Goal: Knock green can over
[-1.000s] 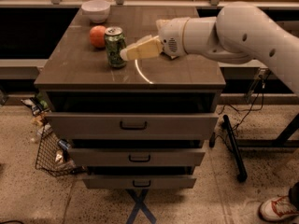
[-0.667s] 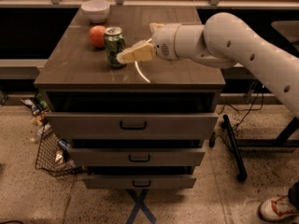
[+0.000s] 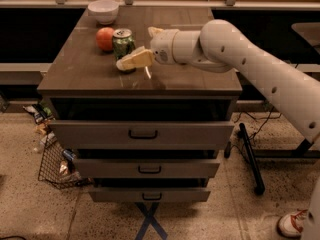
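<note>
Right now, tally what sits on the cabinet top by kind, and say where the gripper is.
White bowl: 1
Orange fruit: 1
Green can: 1, upright
Total: 3
The gripper is low, right beside the can's base, on the side away from the fruit.

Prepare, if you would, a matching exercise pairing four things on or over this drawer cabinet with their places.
Things:
1. green can
2. orange fruit
3. white bowl
4. gripper

Places:
A. at the far end of the cabinet top
B. just left of the can
C. by the can's lower right side
D. standing between the fruit and the gripper

Pairs: 1-D, 2-B, 3-A, 4-C.
</note>
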Motion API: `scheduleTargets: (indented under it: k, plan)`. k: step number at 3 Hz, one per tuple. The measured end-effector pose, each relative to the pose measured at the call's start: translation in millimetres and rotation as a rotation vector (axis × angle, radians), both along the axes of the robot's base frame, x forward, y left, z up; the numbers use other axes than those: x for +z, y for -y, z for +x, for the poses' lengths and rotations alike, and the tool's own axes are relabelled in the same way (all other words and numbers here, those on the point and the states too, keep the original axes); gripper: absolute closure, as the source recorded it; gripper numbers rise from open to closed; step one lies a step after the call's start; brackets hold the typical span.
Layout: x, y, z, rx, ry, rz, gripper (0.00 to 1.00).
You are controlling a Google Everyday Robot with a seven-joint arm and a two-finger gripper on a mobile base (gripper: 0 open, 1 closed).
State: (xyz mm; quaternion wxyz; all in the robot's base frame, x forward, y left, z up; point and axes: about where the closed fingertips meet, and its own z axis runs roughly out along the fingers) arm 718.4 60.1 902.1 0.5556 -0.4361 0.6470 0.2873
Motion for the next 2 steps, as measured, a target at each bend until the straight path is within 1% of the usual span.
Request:
scheduleTargets:
  k: [1,2]
  plan:
    - [-12,-19,11,0.034,0.001,0.010,0.00]
    - [-23,-34,18,0.060,-0.007,0.026,0.18]
